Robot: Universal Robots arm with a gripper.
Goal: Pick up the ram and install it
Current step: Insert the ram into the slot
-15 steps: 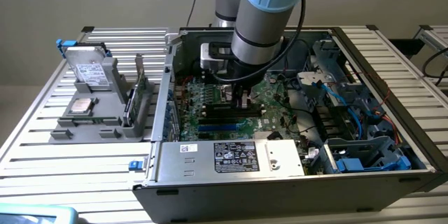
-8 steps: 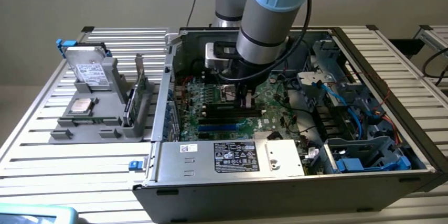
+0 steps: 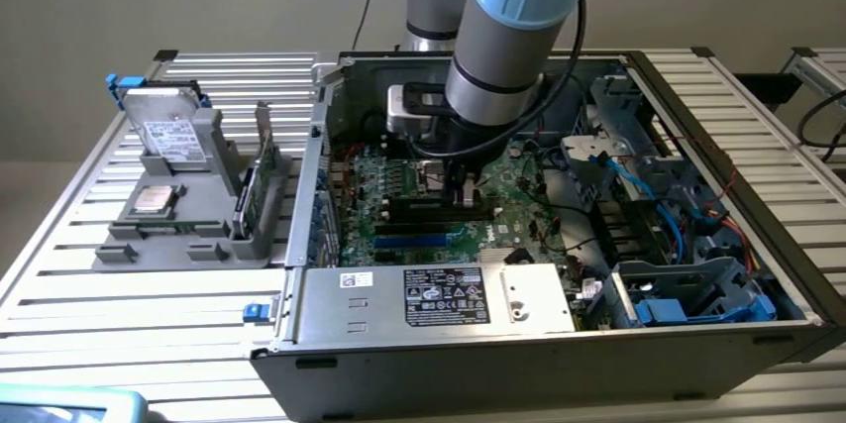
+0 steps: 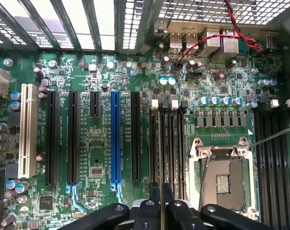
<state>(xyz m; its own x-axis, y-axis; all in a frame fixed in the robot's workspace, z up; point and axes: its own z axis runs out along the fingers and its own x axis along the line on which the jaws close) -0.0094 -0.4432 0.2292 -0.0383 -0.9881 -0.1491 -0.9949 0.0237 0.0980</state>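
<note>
The robot arm is reaching down into the open computer case (image 3: 556, 339). The gripper (image 4: 161, 188) is hanging low over the green motherboard (image 4: 99, 158). Its fingers are squeezing close together on the ram (image 4: 160, 143), a thin dark stick seen from its edge. The ram is sitting in line with the long black memory slots (image 4: 179, 143), between the blue slot (image 4: 115, 139) and the processor socket (image 4: 224, 179). A grey holder (image 3: 172, 240) is resting on the surface (image 3: 119, 294) beside the case.

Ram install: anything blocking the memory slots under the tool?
Nothing visible. The tool hangs over the black memory slots beside the CPU socket. The slots look bare, with no cable across them. The red wires run over by the rear ports, away from the slots.
</note>
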